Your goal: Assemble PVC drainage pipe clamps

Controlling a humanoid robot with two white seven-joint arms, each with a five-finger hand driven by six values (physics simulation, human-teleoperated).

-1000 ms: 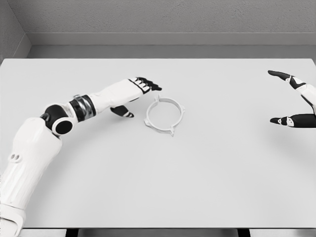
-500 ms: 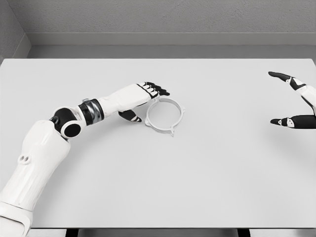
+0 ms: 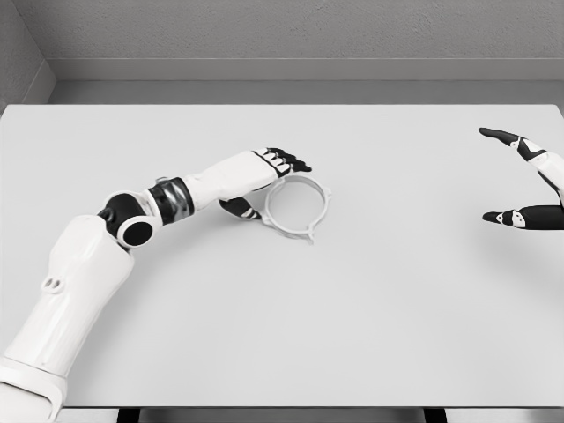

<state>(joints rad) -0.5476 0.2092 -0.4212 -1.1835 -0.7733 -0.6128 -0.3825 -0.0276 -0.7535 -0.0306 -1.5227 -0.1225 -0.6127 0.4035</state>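
Observation:
A white ring-shaped pipe clamp (image 3: 297, 208) with small lugs lies flat on the white table (image 3: 291, 326), near the middle. My left hand (image 3: 269, 181) reaches it from the left: the black fingers (image 3: 291, 160) stretch over the ring's far left rim and the thumb (image 3: 241, 208) sits at its near left edge, fingers spread and not closed on it. My right hand (image 3: 515, 181) hovers at the right edge of the head view, open, with finger and thumb wide apart and nothing between them.
The table's far edge stops short of a grey wall (image 3: 300, 35) at the back. The front edge of the table runs along the bottom of the picture.
My left hand has slid to the right, from beside the clamp to over its left rim, thumb now at the ring's edge. The clamp has shifted slightly to the right; the right hand has stayed in place.

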